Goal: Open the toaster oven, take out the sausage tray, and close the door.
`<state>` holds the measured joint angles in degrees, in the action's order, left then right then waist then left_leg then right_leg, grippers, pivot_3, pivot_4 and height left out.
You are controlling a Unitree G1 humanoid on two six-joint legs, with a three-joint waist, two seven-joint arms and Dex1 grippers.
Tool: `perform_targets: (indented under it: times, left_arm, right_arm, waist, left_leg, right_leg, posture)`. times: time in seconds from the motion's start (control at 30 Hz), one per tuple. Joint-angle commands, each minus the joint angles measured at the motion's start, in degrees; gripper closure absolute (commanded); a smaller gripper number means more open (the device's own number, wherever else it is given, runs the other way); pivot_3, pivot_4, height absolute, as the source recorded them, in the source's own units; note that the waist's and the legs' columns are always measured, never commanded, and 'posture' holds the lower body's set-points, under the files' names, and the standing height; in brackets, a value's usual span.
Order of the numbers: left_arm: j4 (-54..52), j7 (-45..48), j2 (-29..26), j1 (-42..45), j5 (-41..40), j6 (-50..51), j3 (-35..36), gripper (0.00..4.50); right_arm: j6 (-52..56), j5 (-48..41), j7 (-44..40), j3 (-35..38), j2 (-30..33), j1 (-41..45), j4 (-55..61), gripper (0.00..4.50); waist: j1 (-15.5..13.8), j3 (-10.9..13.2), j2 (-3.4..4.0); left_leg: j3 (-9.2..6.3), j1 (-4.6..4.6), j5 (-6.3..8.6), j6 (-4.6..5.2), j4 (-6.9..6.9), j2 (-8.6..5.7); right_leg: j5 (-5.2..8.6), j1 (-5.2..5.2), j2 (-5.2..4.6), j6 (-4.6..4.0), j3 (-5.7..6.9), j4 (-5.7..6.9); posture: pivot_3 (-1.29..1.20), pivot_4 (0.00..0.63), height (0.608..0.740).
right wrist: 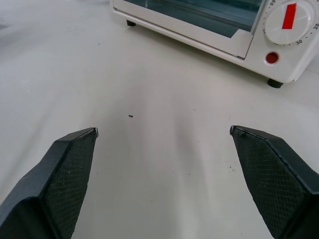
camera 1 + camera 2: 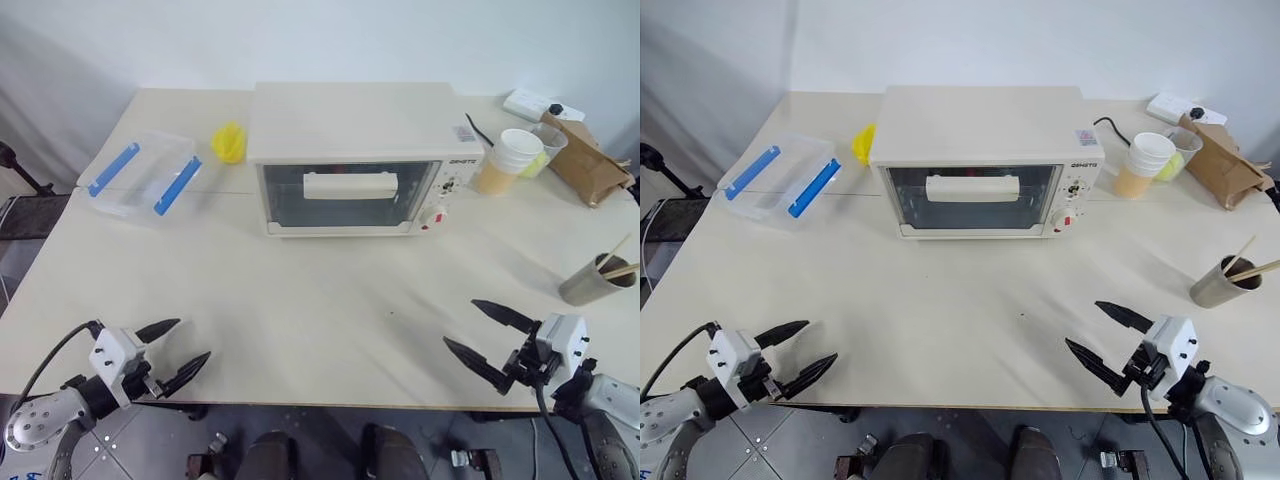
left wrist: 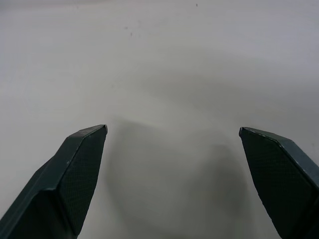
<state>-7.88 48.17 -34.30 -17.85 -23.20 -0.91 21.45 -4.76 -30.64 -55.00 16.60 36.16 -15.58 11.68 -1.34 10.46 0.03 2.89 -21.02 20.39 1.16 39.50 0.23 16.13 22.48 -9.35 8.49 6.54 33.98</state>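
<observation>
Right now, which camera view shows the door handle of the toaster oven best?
The left eye view: the door handle lies whole across the shut door of the toaster oven. The right eye view shows the same. The right wrist view catches the oven's lower corner, no handle.

The left gripper (image 3: 173,130) hangs over the bare cream table (image 3: 164,59), its two dark fingers (image 3: 75,174) spread wide, holding nothing.

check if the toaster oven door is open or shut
Shut: the door stands upright, flush with the toaster oven front, its bar handle at the top.
</observation>
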Motion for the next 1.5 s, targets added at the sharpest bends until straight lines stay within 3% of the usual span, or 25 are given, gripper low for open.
perform_targets:
  times: [0.03, 0.1, 0.27, 0.37, 0.57, 0.67, 0.9, 1.1, 1.33, 1.5]
  left_arm:
    - [-0.07, -0.49, 0.08, 1.18, -1.03, -0.74, 1.44, 0.0]
    - [-0.45, -1.77, 0.08, 1.95, 0.05, -1.8, 1.95, 0.0]
    - [-0.97, 3.48, -0.97, 8.4, -18.02, 8.94, 5.94, 0.0]
    - [-1.1, 2.3, -2.01, 12.7, -24.66, 15.87, 7.89, 0.0]
    - [-2.09, 2.75, -2.19, 17.06, -27.75, 20.54, 7.34, 0.0]
    - [-4.51, 3.05, -2.35, 17.49, -30.19, 24.52, 6.07, 0.0]
    - [-4.63, 2.01, 0.02, 17.17, -28.14, 24.09, 5.15, 0.0]
    - [-3.71, 0.83, 0.87, 19.91, -26.15, 23.14, 3.97, 0.0]
    - [-2.36, -3.23, 2.5, 30.07, -29.38, 24.5, 4.9, 0.0]
    - [1.65, -2.34, 3.38, 36.93, -29.28, 23.38, 3.98, 1.14]
  right_arm:
    - [-0.61, -0.6, -1.1, 0.49, 0.09, 1.38, 1.31, 0.06]
    - [1.67, -1.73, -0.07, -0.98, -0.33, 3.99, 3.16, 0.06]
    - [11.65, -5.0, 4.23, -6.94, -1.77, 18.33, 6.98, 0.06]
    - [16.4, -3.93, 5.89, -10.29, -2.49, 26.27, 4.52, 0.06]
    - [19.94, -0.63, 10.1, -12.95, -6.22, 37.41, -3.22, 0.06]
    - [17.3, 0.86, 7.66, -14.67, -8.61, 42.66, -7.62, 0.06]
    - [13.36, 2.38, 5.27, -15.62, -12.22, 46.06, -9.51, 0.06]
    - [8.36, 2.32, -2.66, -16.93, -11.45, 43.77, -6.89, 0.06]
    - [1.9, 6.75, -9.0, -19.05, -7.94, 39.42, -4.94, 0.06]
    - [-2.03, 8.54, -8.95, -18.87, -7.91, 40.02, -5.23, 0.0]
  waist:
    - [0.0, 0.0, 0.0]
    - [0.06, 0.0, 0.0]
    - [0.52, 0.01, 0.04]
    - [0.53, 0.01, 0.04]
    - [0.57, 0.01, 0.03]
    - [1.04, 0.01, 0.04]
    - [1.59, 0.01, 0.04]
    - [1.52, 0.01, 0.04]
    - [1.64, 0.02, 0.04]
    - [1.65, 0.03, 0.03]
  left_leg:
    - [0.01, 0.0, 0.0, 0.0, 0.0, 0.0]
    - [0.01, 0.0, 0.0, 0.0, 0.0, 0.01]
    - [0.07, 0.01, 0.0, -0.02, 0.1, 0.32]
    - [-0.01, -0.03, 0.01, -0.06, 0.23, 0.36]
    - [-0.03, -0.12, 0.17, -0.04, 0.3, 0.02]
    - [-0.06, -0.12, 0.17, -0.04, 0.32, 0.01]
    - [-0.06, -0.12, 0.2, -0.1, 0.28, 0.01]
    - [-0.04, -0.13, 0.19, -0.1, 0.31, 0.01]
    - [-0.06, -0.13, 0.2, -0.11, 0.3, 0.02]
    - [-0.04, -0.11, 0.2, -0.12, 0.28, 0.02]
  right_leg:
    - [0.0, 0.0, 0.0, 0.0, 0.0, 0.0]
    - [0.0, 0.0, 0.0, 0.0, -0.01, 0.01]
    - [-0.03, 0.06, 0.02, -0.05, 0.01, 0.12]
    - [-0.05, 0.09, 0.04, -0.07, 0.05, 0.28]
    - [-0.08, 0.11, 0.04, -0.01, 0.29, 0.32]
    - [-0.08, 0.12, 0.05, -0.01, 0.31, 0.32]
    - [-0.08, 0.13, 0.05, 0.0, 0.43, 0.45]
    - [-0.08, 0.12, 0.05, 0.0, 0.43, 0.45]
    - [-0.08, 0.12, 0.06, 0.01, 0.46, 0.45]
    - [-0.09, 0.14, 0.06, 0.01, 0.45, 0.46]
  posture:
    - [0.0, 0.15, 0.74]
    - [0.0, 0.15, 0.74]
    - [0.0, 0.15, 0.74]
    - [0.0, 0.15, 0.74]
    - [0.0, 0.15, 0.74]
    - [0.0, 0.15, 0.74]
    - [0.0, 0.15, 0.74]
    - [0.0, 0.15, 0.74]
    - [0.0, 0.15, 0.74]
    - [0.0, 0.15, 0.74]
